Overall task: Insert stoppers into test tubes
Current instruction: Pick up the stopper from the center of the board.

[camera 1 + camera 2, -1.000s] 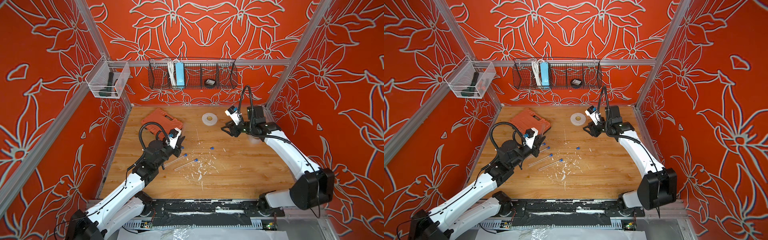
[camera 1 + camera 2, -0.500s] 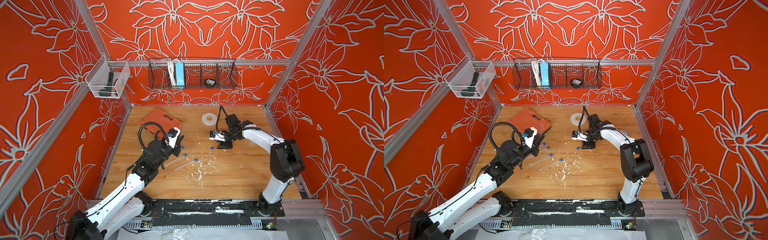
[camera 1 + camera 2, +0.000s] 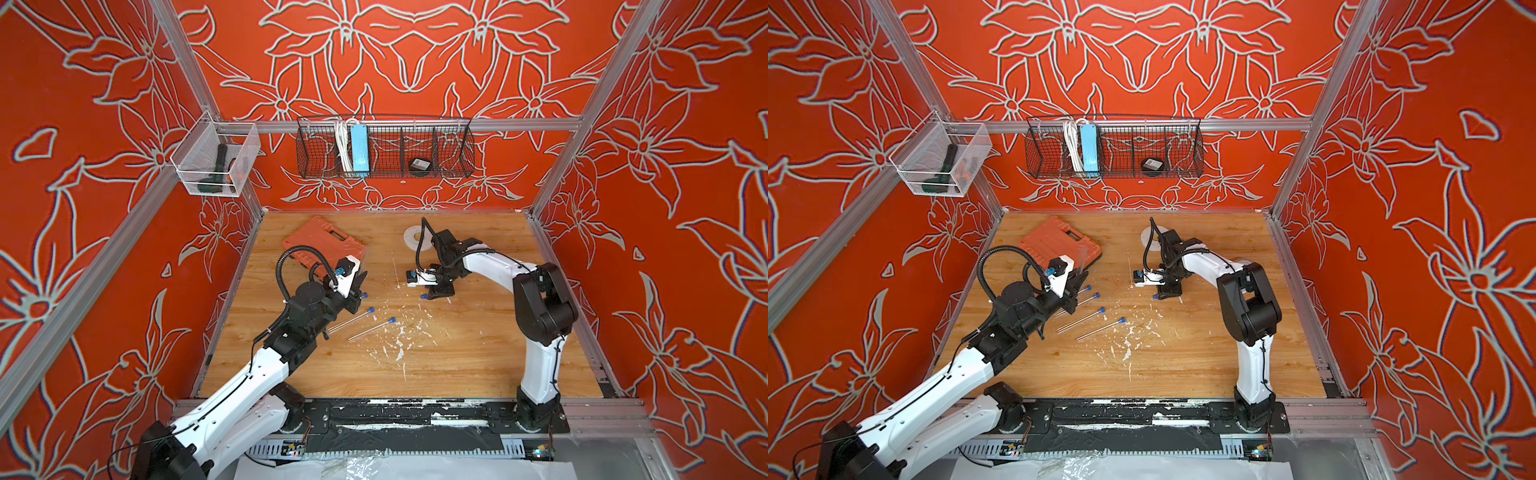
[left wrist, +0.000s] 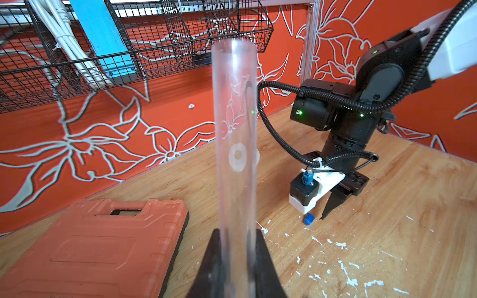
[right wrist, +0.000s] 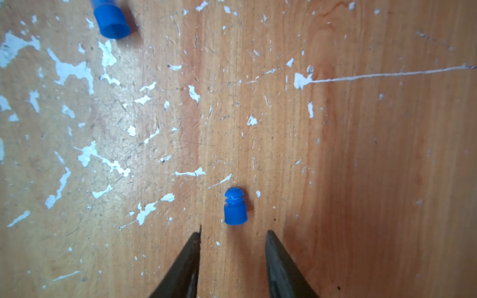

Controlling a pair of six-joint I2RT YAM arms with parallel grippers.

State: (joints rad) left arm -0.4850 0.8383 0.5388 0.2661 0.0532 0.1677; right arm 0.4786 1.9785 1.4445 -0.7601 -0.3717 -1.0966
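The left claw (image 4: 236,232), at the bottom centre of the left wrist view, is clamped around the lower part of a long, colourless transparent tube (image 4: 233,123), which rises up the middle of that frame with its far end unplugged. The right claw (image 5: 234,232), at the bottom centre of the right wrist view, points down at the scratched, paint-flecked wooden surface (image 5: 361,154) with its two dark jaws spread apart and gripping nothing. A small bright blue plastic stopper (image 5: 235,206) lies on its side on the wood just beyond the tips, in line with the gap but not between them. A second blue piece (image 5: 111,22) is cut by the upper left edge of that frame; whether it sits in a tube cannot be told. In a top view, four capped tubes (image 3: 1079,320) lie slanted side by side left of the frame's centre, each with a blue plug at its upper right end. The two upper ones are partly hidden by the left arm's wrist, and all lie apart from the right claw near the centre. A flat orange plastic tool case (image 3: 322,245) lies above the left claw in the frame, and a white tape roll (image 3: 409,240) lies partly behind the right arm, near the back wall.
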